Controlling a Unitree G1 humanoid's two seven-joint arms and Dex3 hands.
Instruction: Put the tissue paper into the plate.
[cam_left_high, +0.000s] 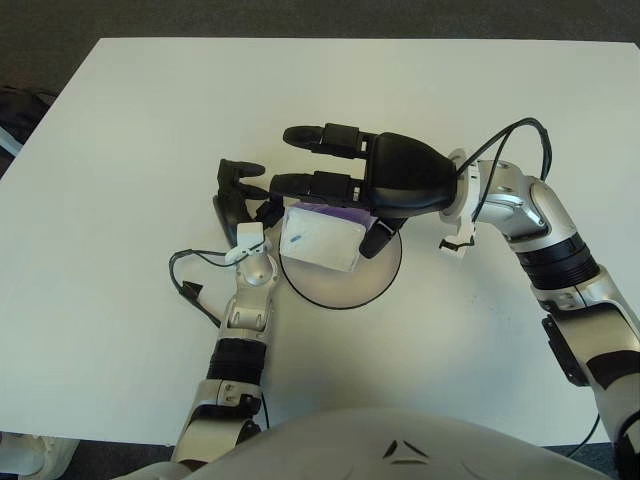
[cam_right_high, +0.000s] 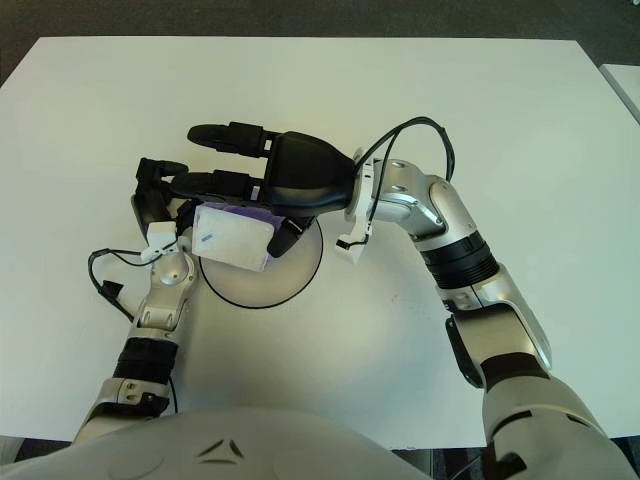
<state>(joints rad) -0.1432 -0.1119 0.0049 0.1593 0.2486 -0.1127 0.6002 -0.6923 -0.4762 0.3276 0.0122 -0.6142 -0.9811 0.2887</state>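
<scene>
Presently, you have:
Tissue paper (cam_left_high: 320, 240): soft white rectangular pack, purple top edge, long axis roughly left-right, tilted; over the plate's upper-left rim.
Plate (cam_left_high: 345, 285): round, smooth, pale, thin dark rim, on white table (cam_left_high: 120, 130).
Right hand (cam_left_high: 330, 190): glossy black, fingers extended, above the pack.
Left hand (cam_left_high: 240, 195): fingers curled, holding nothing, beside the plate's left.

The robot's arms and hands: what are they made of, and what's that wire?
Both arms are jointed silver metal segments with black bands. The right hand has a glossy black rounded shell and blocky black fingers; a thin black cable loops over its wrist. The left hand is black too, with a white tag and its own black cable.
</scene>
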